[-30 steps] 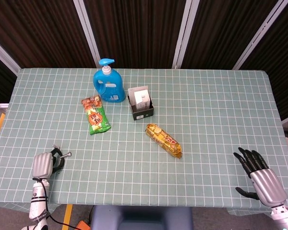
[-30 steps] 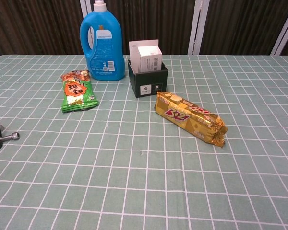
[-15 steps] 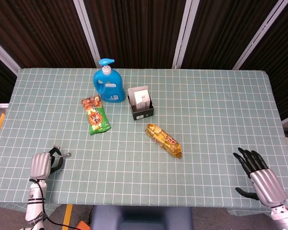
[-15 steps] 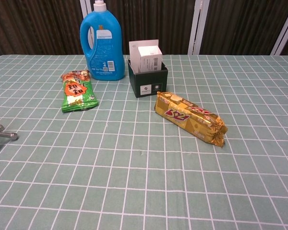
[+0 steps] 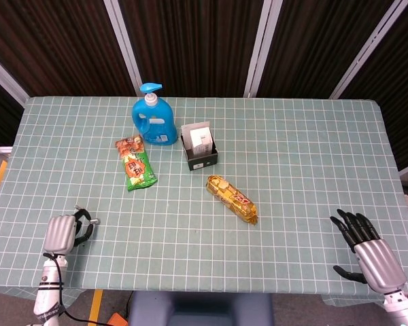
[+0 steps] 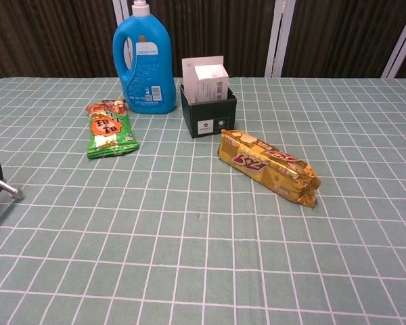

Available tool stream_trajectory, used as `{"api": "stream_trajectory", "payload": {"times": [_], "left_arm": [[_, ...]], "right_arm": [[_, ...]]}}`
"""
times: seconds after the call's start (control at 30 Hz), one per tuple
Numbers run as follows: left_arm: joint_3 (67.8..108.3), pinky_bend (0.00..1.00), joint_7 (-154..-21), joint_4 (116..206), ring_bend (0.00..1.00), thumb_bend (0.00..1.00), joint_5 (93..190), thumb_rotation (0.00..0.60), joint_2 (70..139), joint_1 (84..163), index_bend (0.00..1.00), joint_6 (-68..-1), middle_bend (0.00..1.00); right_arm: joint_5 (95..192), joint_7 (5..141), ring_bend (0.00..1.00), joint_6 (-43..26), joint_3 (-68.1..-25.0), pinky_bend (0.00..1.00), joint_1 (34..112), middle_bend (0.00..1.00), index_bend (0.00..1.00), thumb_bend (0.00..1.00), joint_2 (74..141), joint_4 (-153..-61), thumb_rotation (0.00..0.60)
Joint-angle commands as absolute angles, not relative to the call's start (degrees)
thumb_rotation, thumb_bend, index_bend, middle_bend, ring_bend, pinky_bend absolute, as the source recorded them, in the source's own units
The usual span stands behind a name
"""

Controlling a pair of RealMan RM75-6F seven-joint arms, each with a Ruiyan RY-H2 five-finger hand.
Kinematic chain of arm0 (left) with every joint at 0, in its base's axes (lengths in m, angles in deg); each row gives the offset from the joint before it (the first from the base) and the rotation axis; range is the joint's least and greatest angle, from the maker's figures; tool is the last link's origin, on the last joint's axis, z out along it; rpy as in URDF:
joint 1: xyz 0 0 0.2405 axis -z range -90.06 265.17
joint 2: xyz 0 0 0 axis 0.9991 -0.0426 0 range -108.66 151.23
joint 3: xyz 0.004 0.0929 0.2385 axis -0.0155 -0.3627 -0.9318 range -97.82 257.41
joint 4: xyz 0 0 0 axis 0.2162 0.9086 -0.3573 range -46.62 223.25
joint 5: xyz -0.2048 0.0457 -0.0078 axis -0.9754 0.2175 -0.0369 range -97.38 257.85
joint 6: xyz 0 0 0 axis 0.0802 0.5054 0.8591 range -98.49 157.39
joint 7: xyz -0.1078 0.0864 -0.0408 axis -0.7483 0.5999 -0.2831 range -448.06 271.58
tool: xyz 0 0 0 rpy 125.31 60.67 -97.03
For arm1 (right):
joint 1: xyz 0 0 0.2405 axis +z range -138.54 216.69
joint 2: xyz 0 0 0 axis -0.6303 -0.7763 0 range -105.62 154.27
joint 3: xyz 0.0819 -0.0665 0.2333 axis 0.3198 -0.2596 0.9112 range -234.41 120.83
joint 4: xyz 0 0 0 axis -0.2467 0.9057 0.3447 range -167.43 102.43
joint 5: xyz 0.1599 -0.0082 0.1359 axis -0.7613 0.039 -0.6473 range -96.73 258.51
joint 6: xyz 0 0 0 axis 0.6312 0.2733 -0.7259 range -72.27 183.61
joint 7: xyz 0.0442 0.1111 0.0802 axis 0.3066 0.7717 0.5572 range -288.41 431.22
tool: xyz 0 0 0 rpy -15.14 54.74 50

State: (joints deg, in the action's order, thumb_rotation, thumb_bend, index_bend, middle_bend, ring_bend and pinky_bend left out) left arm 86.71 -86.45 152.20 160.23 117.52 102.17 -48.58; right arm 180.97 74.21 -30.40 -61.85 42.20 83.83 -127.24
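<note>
My left hand [image 5: 62, 233] rests low at the table's near left corner. Its dark fingers are curled in and hold a small metal object. The chest view shows only its edge and one end of the metal object [image 6: 12, 192]. My right hand [image 5: 366, 248] lies at the near right corner with fingers spread and nothing in it. It is absent from the chest view. A green snack packet [image 5: 136, 163] [image 6: 109, 128] is the other thing nearest my left hand, well apart from it. A gold biscuit pack [image 5: 232, 199] [image 6: 267, 166] lies slantwise near the middle.
A blue pump bottle [image 5: 151, 115] [image 6: 144, 61] stands at the back left. Beside it a small black box [image 5: 199, 148] [image 6: 208, 101] holds white cartons. A green checked cloth [image 5: 306, 163] covers the table, with dark panelled wall behind.
My left hand has risen slightly, with the metal object still in its grip. The right hand and all other objects have stayed put.
</note>
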Motion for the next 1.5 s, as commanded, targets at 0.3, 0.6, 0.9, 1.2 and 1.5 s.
{"api": "stream_trajectory", "payload": {"times": [0.3, 0.6, 0.9, 1.2, 1.5], "left_arm": [[87.0, 1.0, -85.5, 153.9, 1.0, 0.39, 158.4, 0.6, 116.5, 102.6, 0.52, -46.4, 1.0], [86.9, 1.0, -85.7, 153.9, 1.0, 0.39, 158.2, 0.6, 116.4, 102.8, 0.48, -46.0, 1.0], [86.2, 1.0, -86.6, 157.5, 1.0, 0.38, 161.0, 0.6, 113.4, 100.6, 0.39, -52.0, 1.0], [76.4, 0.33, -93.7, 171.4, 0.21, 0.37, 180.3, 0.6, 98.9, 91.3, 0.14, -73.9, 0.29], [73.8, 0.08, -92.6, 177.3, 0.0, 0.38, 182.6, 0.6, 89.7, 89.9, 0.07, -73.5, 0.0]], "right_arm": [[180.9, 74.1, 0.0, -30.2, -61.9, 0.0, 42.2, 0.0, 0.0, 0.15, 83.9, -127.3, 0.6], [180.8, 74.0, 0.0, -30.3, -61.8, 0.0, 42.2, 0.0, 0.0, 0.15, 83.9, -127.3, 0.6], [180.9, 74.1, 0.0, -30.6, -61.8, 0.0, 42.1, 0.0, 0.0, 0.15, 83.8, -127.4, 0.6], [181.3, 73.3, 0.0, -30.7, -62.0, 0.0, 41.9, 0.0, 0.0, 0.15, 83.9, -127.6, 0.6], [181.9, 71.8, 0.0, -30.3, -62.5, 0.0, 41.8, 0.0, 0.0, 0.15, 84.0, -128.2, 0.6]]}}
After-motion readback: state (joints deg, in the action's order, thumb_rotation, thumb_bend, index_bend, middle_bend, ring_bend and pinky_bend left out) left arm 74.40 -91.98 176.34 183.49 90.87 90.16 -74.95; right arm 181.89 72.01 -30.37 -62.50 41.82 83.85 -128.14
